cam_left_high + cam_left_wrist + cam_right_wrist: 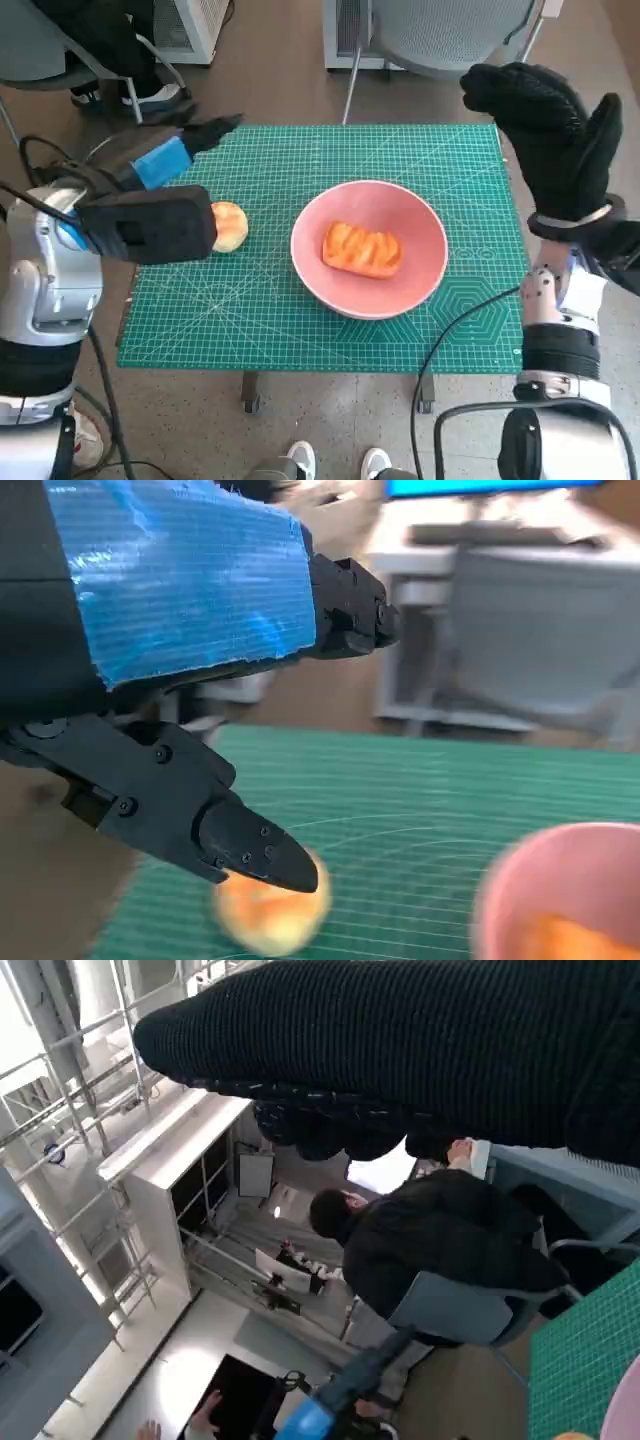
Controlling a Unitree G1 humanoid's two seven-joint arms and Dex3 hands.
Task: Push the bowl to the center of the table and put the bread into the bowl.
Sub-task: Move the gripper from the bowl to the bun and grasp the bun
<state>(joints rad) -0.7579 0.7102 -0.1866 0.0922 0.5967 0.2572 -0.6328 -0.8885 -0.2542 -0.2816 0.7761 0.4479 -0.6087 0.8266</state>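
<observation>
A bowl [369, 248] is sitting in the middle of the cutting mat [300, 310]. A piece of bread [362, 249] is lying in the bowl. A round bun [229, 226] is lying to the bowl's left, apart from it.

The pink bowl [369, 248] sits in the middle of the green worktop [300, 320] with one bread [362, 249] inside. Its top is open to reach from above. A second bread [229, 226] lies to one side, just beside the left hand [150, 215]. The right hand [555, 130] is up over the far corner, well away from the bowl.
</observation>
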